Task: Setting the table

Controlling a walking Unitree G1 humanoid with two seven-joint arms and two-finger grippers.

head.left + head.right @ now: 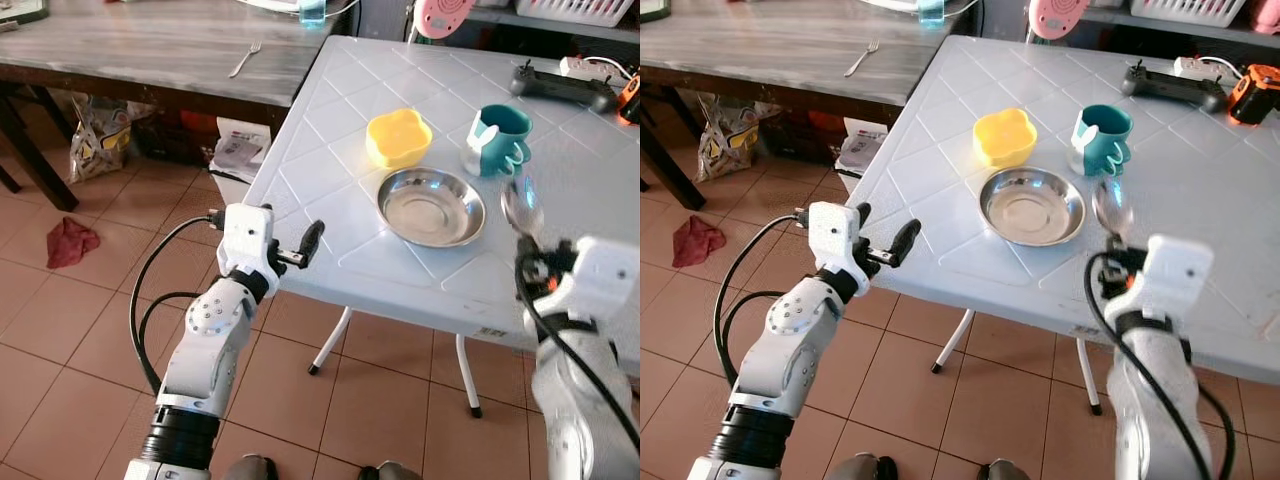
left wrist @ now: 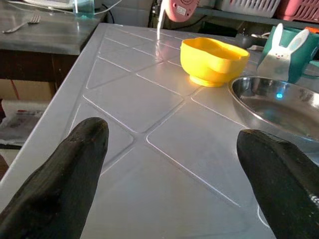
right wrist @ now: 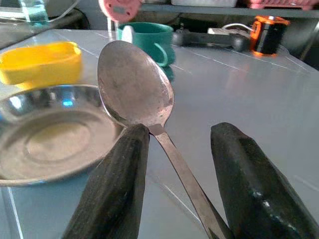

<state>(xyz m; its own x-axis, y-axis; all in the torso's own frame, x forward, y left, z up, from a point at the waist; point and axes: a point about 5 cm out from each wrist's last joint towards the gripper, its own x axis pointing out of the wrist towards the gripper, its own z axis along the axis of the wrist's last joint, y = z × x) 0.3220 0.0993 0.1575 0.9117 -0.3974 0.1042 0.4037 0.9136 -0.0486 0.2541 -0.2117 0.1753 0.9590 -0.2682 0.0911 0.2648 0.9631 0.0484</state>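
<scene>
Tiled floor (image 1: 90, 330) nearest, terracotta, with a red rag (image 1: 70, 243) lying at nine o'clock. Left gripper (image 1: 300, 250) raised at seven o'clock, just off the near edge of the white plastic table (image 1: 330, 150), fingers (image 2: 65, 184) spread wide apart and holding nothing. Right gripper (image 1: 1118, 252) up at five o'clock over the table's near side, fingers (image 3: 117, 184) pinched on the handle of a metal spoon (image 3: 134, 87); spoon bowl standing upward, tilted a little, just beside the rim of the steel plate (image 1: 431, 206). Plate resting flat near the table's middle, at about two o'clock from the left gripper. Beyond it, at eleven o'clock from the plate and just beside it, a yellow bowl (image 1: 398, 137) with a wavy rim. At one o'clock from the plate, a teal mug (image 1: 500, 138) with a white rabbit figure on its side, handle turned toward the near edge. Farther back toward two o'clock, a black game controller (image 1: 562, 88), and past that an orange-and-black object (image 1: 1252, 92), kind not clear. At twelve o'clock, a pink round item (image 1: 444, 14) behind the table's far edge. Off at ten o'clock, a dark wooden table (image 1: 150, 45) with a fork (image 1: 245, 58) lying on it; below it a plastic bag (image 1: 98, 135) on the floor.
</scene>
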